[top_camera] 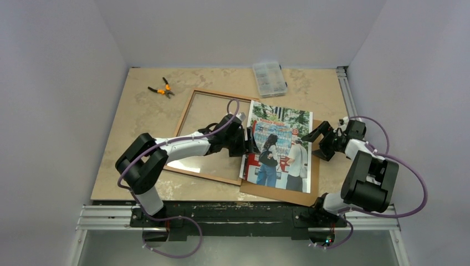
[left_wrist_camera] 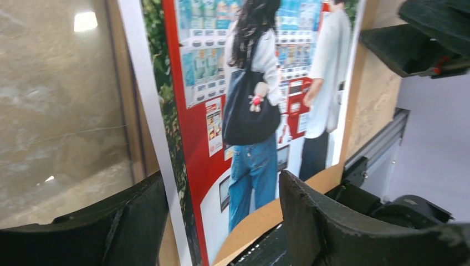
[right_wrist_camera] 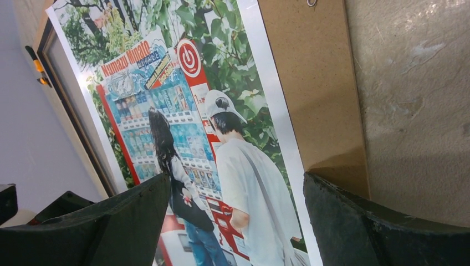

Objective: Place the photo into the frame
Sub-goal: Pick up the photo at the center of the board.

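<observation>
The photo [top_camera: 280,147] lies picture side up on a plain brown board [top_camera: 271,193], right of the frame [top_camera: 191,97]. The frame lies flat with its wood-brown face up and its clear pane [top_camera: 208,130] showing the table. My left gripper [top_camera: 250,142] is open at the photo's left edge. In the left wrist view the gripper [left_wrist_camera: 221,221] straddles that edge of the photo [left_wrist_camera: 249,83], with the board [left_wrist_camera: 260,221] beneath and the frame's rail [left_wrist_camera: 124,100] to the left. My right gripper [top_camera: 320,143] is open at the photo's right edge. In the right wrist view the gripper [right_wrist_camera: 235,221] stands over the photo [right_wrist_camera: 183,111] and the board [right_wrist_camera: 316,83].
Orange-handled pliers [top_camera: 161,88] lie at the back left. A clear plastic parts box [top_camera: 269,78] sits at the back centre, just beyond the photo. A metal rail [top_camera: 346,94] runs along the table's right edge, and grey walls close in on three sides.
</observation>
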You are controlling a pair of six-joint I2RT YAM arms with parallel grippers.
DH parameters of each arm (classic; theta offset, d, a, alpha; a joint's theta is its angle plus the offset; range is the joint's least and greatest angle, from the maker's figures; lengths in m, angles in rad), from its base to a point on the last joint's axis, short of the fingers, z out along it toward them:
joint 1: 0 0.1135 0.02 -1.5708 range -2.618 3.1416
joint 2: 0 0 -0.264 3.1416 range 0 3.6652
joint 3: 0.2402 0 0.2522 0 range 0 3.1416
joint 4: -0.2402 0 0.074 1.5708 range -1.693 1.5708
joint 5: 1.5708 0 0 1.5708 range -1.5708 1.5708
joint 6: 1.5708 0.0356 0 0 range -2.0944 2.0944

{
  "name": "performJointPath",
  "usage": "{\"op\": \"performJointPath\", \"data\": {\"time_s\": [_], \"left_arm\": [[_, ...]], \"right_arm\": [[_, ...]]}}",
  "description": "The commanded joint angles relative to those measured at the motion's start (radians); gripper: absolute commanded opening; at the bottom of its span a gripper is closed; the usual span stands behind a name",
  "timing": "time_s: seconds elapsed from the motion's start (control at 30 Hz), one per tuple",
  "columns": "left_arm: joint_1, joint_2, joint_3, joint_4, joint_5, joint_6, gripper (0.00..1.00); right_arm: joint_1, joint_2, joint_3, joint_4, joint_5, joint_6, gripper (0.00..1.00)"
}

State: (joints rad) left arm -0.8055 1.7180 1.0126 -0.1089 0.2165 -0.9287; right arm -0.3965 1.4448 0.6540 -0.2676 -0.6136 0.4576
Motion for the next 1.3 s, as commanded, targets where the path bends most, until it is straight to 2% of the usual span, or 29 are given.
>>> {"op": "performJointPath", "data": {"time_s": [0.0, 0.2, 0.37, 0.5, 0.6, 0.97, 1.17, 1.27], "left_arm": [[-0.006, -0.069, -0.008, 0.134, 0.039, -0.019, 0.66], [-0.012, -0.075, -0.004, 0.113, 0.006, -0.015, 0.6], [-0.029, -0.022, 0.056, -0.038, -0.054, 0.006, 0.45], [-0.032, -0.002, 0.062, -0.077, -0.083, 0.009, 0.21], [-0.032, -0.023, 0.057, -0.089, -0.093, 0.017, 0.0], [-0.021, -0.237, 0.056, -0.194, -0.176, 0.046, 0.0], [0.019, -0.408, 0.041, -0.328, -0.265, 0.054, 0.0], [0.074, -0.511, 0.004, -0.391, -0.289, 0.054, 0.0]], "right_arm": [[0.014, 0.053, -0.051, -0.028, 0.068, -0.028, 0.9], [0.014, 0.053, -0.047, -0.027, 0.055, -0.025, 0.9], [0.014, 0.039, -0.038, -0.043, 0.05, -0.027, 0.9], [0.015, 0.02, -0.024, -0.066, 0.048, -0.032, 0.9], [0.02, -0.001, -0.01, -0.088, 0.043, -0.035, 0.9], [0.044, -0.106, 0.086, -0.209, 0.039, -0.055, 0.91], [0.121, -0.136, 0.135, -0.255, 0.073, -0.066, 0.91], [0.173, -0.14, 0.147, -0.264, 0.095, -0.066, 0.91]]}}
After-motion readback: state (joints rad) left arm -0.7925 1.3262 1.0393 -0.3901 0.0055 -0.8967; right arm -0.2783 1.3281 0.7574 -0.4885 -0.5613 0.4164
